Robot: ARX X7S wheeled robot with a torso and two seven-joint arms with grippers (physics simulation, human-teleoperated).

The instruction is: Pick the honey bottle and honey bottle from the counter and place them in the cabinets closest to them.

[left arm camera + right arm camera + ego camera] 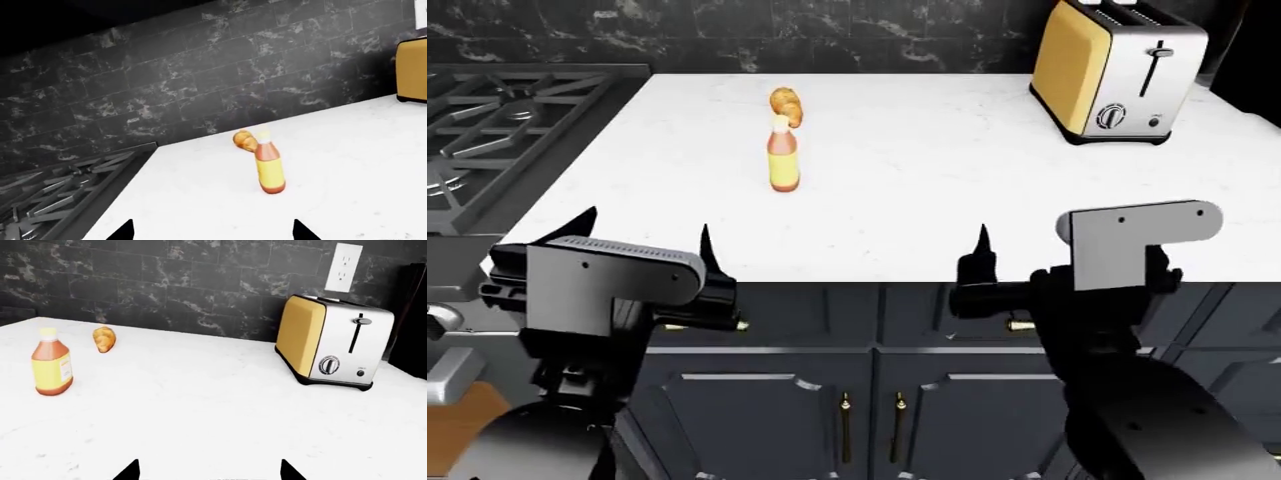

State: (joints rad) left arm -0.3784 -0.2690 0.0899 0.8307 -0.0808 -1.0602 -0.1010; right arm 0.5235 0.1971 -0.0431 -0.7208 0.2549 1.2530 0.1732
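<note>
At the far left a gas stove (501, 110) butts against the left edge of the white bench (934, 190), its black grates running back to the dark marble-tile wall (827, 30). One honey bottle (782, 155) stands upright on the bench, left of the middle and about halfway between the front and back edges, pale cap up, with nothing touching it. Just behind it, toward the back edge, lies a croissant (787, 104); from the head view the two almost line up, and I cannot tell whether they touch, though the right wrist view shows clear bench between them. I can make out only this one bottle.

The left gripper (647, 240) hangs in front of the bench's front edge, near the front left corner, its jaws spread wide with nothing between them. The right gripper (1068, 245) hangs level with it, further along the front edge, and shows only one pointed fingertip in the head view; its wrist camera shows two dark tips well apart, so those jaws are wide and empty too.

A yellow-and-steel toaster (1114, 70) sits at the back right corner, below a wall outlet (343, 267). Dark cabinet doors (868, 410) with brass handles run under the front edge.
</note>
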